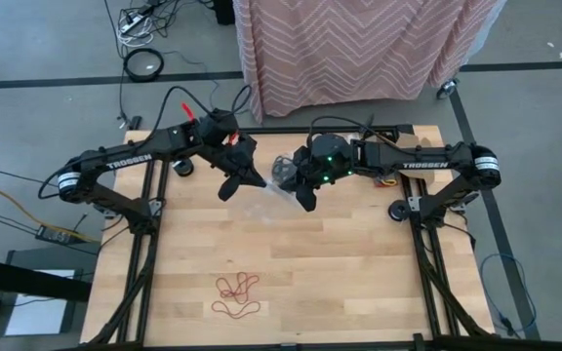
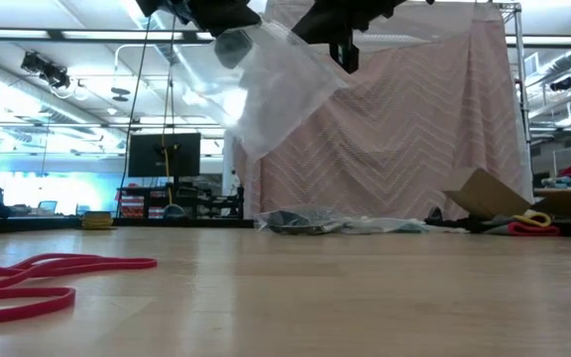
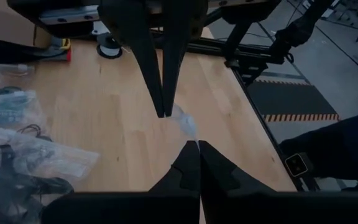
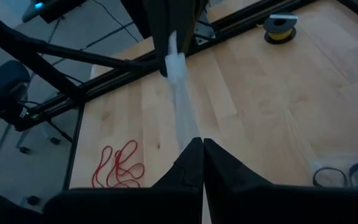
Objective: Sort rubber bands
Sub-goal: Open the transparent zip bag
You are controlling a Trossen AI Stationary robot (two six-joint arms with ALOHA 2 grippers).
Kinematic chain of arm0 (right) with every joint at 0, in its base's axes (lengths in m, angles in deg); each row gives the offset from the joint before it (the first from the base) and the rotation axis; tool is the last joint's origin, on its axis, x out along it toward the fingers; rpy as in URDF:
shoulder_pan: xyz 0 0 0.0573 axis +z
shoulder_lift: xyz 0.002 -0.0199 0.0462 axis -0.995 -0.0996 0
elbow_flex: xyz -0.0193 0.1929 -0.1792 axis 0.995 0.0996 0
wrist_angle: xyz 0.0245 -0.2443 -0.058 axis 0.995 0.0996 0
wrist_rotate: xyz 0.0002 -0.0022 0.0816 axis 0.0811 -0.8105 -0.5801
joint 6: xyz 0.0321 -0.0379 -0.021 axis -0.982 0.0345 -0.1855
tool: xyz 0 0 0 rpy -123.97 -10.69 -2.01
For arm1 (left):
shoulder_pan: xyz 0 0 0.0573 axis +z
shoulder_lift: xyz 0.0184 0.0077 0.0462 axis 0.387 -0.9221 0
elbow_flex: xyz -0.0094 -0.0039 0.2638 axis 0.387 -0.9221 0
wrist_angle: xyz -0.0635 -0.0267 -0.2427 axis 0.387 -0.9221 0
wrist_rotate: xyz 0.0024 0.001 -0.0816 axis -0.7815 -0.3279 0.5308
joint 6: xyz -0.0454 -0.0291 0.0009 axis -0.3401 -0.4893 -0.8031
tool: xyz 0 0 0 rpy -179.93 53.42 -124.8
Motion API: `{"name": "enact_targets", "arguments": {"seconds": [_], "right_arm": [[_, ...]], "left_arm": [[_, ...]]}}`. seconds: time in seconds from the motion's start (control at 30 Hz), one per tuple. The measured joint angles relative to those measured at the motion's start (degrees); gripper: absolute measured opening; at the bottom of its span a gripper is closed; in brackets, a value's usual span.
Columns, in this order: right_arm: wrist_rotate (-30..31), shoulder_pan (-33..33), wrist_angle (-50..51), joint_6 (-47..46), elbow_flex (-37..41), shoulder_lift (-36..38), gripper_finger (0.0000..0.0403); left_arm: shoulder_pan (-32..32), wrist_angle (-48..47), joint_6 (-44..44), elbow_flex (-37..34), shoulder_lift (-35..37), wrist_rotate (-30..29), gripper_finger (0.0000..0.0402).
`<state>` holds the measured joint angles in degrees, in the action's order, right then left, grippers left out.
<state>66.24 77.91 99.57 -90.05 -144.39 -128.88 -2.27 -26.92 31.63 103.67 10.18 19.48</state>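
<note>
Left gripper: the left gripper point(image 1: 232, 183) is raised over the far middle of the tabletop point(image 1: 359, 273), fingers fully closed, pinching one end of a clear plastic bag point(image 1: 269, 195).
Right gripper: the right gripper point(image 1: 303, 198) is just right of it at similar height, fingers likewise fully closed on the bag's other end.
Bag: stretched between the two grippers and hanging clear of the tabletop in the low view; appears empty, though its contents cannot be confirmed.
Rubber bands, location: red rubber bands point(image 1: 237, 295) lie loose on the tabletop at the near edge, left of centre, well apart from both grippers.
Key relation: the bands lie toward the near side from both grippers and well below them; the cluster is about as wide as it is deep. The left gripper is judged slightly nearer, being on the same side.
Count, red bands: several tangled loops in one cluster; exact number cannot be told.
Count, other bags: a heap of further clear bags point(image 3: 17, 149) at the far side, some holding dark bands; number cannot be told.
Count, arms: two, both occupied.
Assessment: neither gripper is free to pick bands until the bag is released.
</note>
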Motion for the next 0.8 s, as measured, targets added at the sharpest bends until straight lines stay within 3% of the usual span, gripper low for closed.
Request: {"name": "enact_targets", "arguments": {"seconds": [0.4,0.8], "right_arm": [[-2.55,0.39,-2.5,-0.96,0.0,0.0,0.0],[-0.5,0.39,-0.84,-1.49,0.0,-0.01,0.0]], "left_arm": [[0.0,-0.12,0.7,0.0,-1.61,-1.09,0.0],[0.02,-0.78,-0.51,0.02,-1.61,0.29,0.0]]}}
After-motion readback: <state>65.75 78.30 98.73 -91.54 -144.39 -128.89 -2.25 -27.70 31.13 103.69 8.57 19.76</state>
